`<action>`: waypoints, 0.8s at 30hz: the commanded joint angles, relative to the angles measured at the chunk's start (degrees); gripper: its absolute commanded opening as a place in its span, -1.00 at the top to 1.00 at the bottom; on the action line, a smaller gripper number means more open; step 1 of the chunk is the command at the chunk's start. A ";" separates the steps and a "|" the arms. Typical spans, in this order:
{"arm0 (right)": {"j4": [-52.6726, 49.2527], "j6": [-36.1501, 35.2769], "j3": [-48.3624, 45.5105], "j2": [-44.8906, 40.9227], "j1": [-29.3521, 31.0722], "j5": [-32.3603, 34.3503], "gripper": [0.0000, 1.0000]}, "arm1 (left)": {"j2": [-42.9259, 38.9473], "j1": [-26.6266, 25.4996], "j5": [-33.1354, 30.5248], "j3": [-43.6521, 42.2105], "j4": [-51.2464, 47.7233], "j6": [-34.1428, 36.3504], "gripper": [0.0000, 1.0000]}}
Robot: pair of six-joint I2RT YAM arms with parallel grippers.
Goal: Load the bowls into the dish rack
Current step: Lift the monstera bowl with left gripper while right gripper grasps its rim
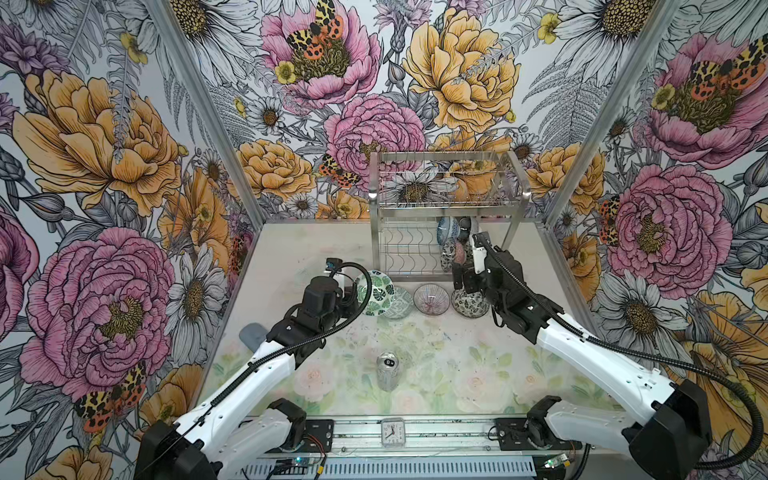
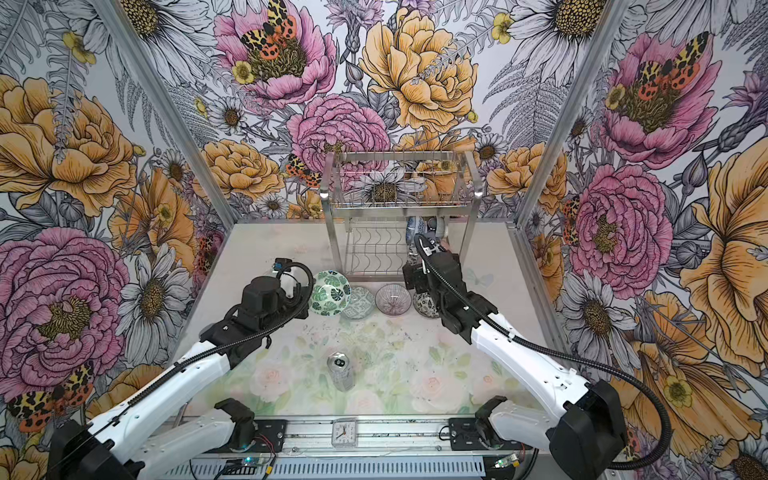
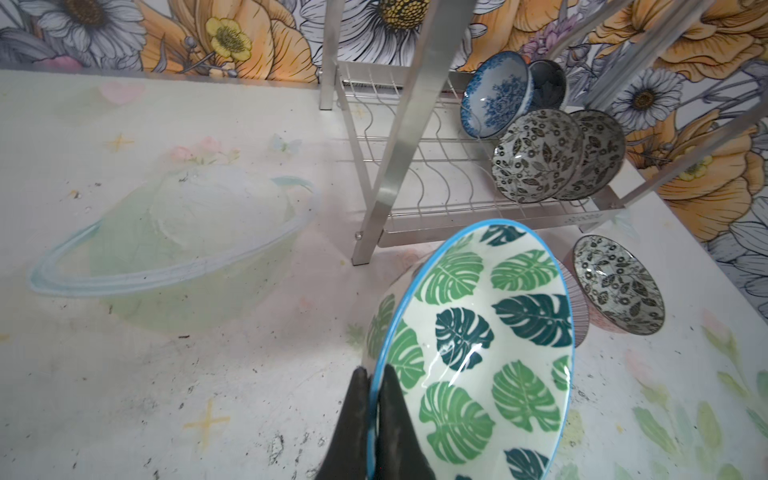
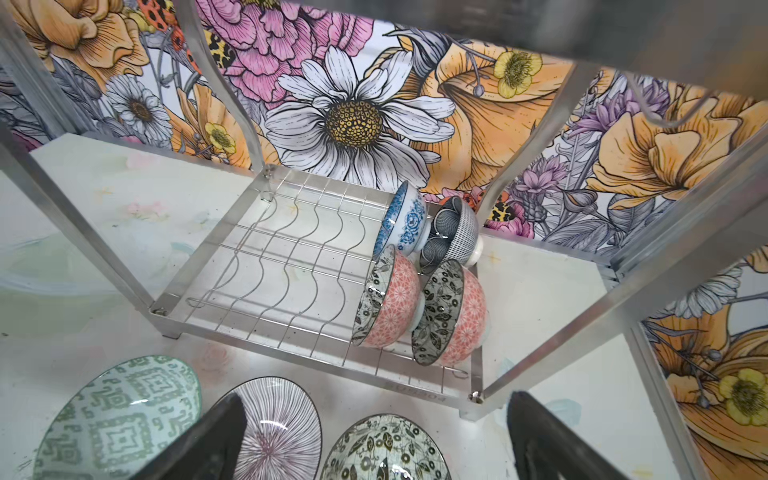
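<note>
My left gripper (image 3: pixel 376 374) is shut on the blue rim of a green-leaf bowl (image 3: pixel 478 345), which tilts up at the table's middle (image 1: pixel 376 291). To its right, three bowls sit on the table: green-patterned (image 1: pixel 398 303), purple-lined (image 1: pixel 431 299) and black-and-white floral (image 1: pixel 469 303). The steel dish rack (image 1: pixel 449 199) stands behind them. Several bowls (image 4: pixel 390 303) stand on edge at the right end of its lower tier. My right gripper (image 4: pixel 376 399) is open with nothing in it, above the floral bowl (image 4: pixel 382 449) and in front of the rack's right leg.
A silver can (image 1: pixel 387 371) stands on the near middle of the table. A small clock (image 1: pixel 392 432) sits on the front rail. A grey object (image 1: pixel 253 334) lies at the table's left edge. Flowered walls close in the back and both sides.
</note>
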 commanded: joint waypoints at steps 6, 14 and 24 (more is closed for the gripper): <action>-0.56 3.83 1.77 -1.62 1.59 -8.88 -0.99 | 1.10 -6.85 -2.04 3.35 7.68 2.56 1.00; 1.66 5.66 0.69 1.07 2.60 -11.97 -1.00 | 9.63 -9.22 -1.04 5.95 14.86 2.44 1.00; 6.00 8.06 0.36 7.56 2.80 -14.24 -0.98 | 15.56 -9.55 0.67 9.48 18.54 2.40 1.00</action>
